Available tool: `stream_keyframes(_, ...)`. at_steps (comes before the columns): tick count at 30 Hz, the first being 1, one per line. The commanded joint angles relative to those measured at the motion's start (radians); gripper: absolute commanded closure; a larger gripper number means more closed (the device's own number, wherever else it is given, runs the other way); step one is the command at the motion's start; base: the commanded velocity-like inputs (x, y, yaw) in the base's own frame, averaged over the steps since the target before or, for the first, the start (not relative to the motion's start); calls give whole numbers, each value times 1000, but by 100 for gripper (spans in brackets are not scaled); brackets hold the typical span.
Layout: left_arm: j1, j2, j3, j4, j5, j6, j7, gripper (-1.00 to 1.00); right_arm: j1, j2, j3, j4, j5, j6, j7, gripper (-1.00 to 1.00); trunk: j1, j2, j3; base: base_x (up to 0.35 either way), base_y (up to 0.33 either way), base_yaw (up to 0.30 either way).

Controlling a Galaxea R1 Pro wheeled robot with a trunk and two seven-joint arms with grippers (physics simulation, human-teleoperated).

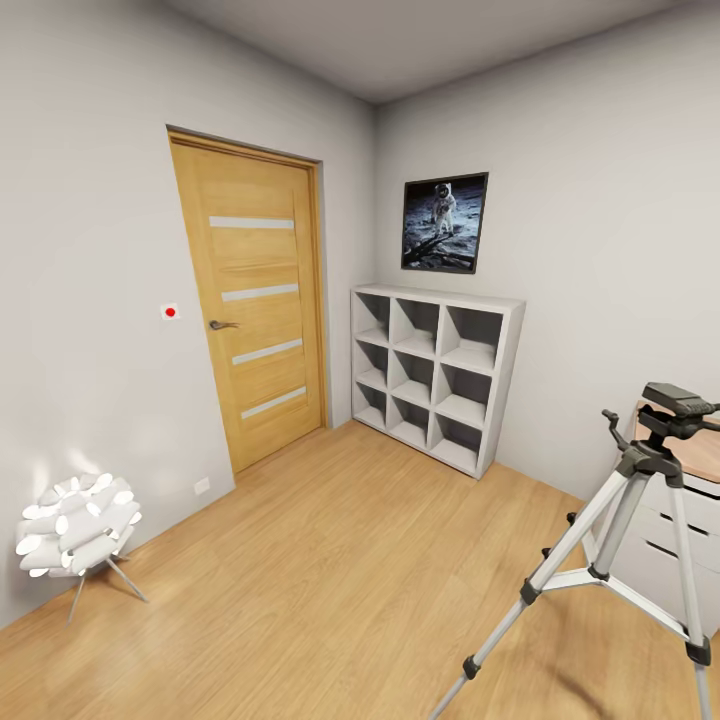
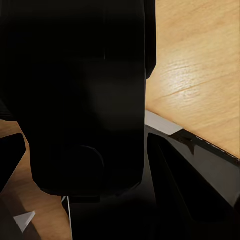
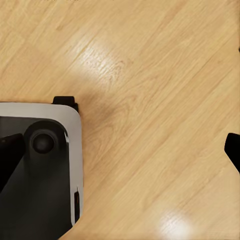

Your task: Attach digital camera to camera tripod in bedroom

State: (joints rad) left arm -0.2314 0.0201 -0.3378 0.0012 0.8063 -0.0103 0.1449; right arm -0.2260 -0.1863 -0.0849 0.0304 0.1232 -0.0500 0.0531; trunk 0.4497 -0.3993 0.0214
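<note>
The camera tripod (image 1: 640, 490) stands at the right of the bedroom, silver legs spread on the wood floor, its dark grey head plate (image 1: 680, 398) bare on top. In the left wrist view a black boxy body with rounded corners, the digital camera (image 2: 85, 90), sits very close between dark fingers (image 2: 11, 155); my left gripper (image 2: 85, 160) looks shut on it. In the right wrist view my right gripper (image 3: 120, 150) is open over the floor, one dark fingertip (image 3: 233, 149) at the frame edge and nothing between the fingers.
An oak door (image 1: 255, 300) is in the left wall. A white cube shelf (image 1: 435, 375) stands under an astronaut poster (image 1: 444, 222). A white petal lamp (image 1: 78, 530) sits low at left. A wood-topped desk with white drawers (image 1: 690, 520) stands behind the tripod. My base (image 3: 40, 170) is below the right wrist.
</note>
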Motion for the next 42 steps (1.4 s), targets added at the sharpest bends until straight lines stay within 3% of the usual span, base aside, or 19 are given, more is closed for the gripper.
stream_keyframes(1, 0, 0, -9, 0, 5, -1, 2, 100, -1, 0, -9, 3, 10, -5, 2, -100, 0, -1, 0, 0, 0, 0)
stream_keyframes(42, 0, -5, -9, -1, 5, -3, 3, 100, -1, 5, -9, 3, 7, -9, -13, -100, 0, -1, 0, 0, 0, -1)
